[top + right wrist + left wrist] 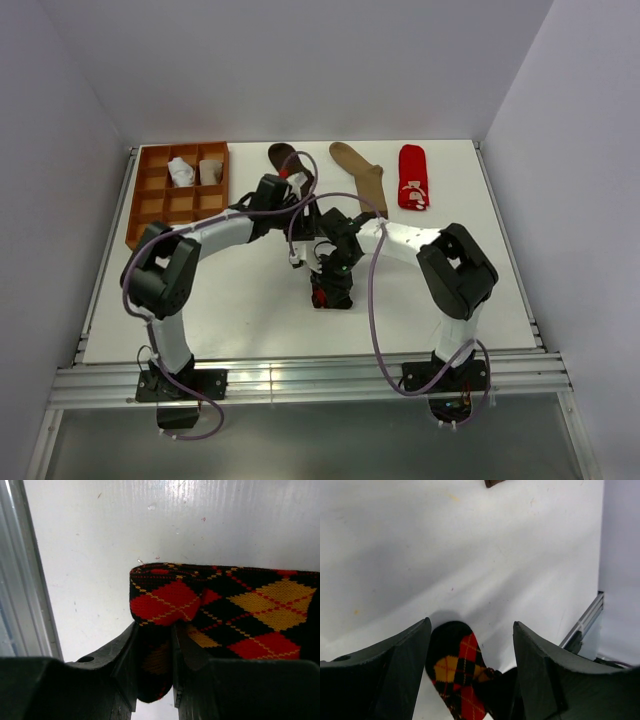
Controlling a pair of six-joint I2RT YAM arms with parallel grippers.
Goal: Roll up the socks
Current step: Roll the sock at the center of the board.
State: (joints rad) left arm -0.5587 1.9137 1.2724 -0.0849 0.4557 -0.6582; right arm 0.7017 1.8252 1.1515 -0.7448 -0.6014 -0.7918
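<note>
Argyle sock [225, 605] pinched in the right claw [172, 645], near the middle of the worktop [250, 320].
The knit is black with red and yellow diamonds crossed by thin lines. A fold of it is squeezed in the narrow gap between the right claw's black fingers, and the edge above them bulges in a soft rounded lip. The left claw [471, 625] is spread wide and grips nothing; the sock's rounded end lies between its blunt fingers on the smooth white surface. Along the far edge lie a dark brown sock [283, 158], a tan sock [362, 175] and a red sock [412, 178] with a white figure, all flat. In the far left corner, an orange-brown gridded tray [135, 215] holds two pale rolled socks [182, 172] in adjoining compartments.
</note>
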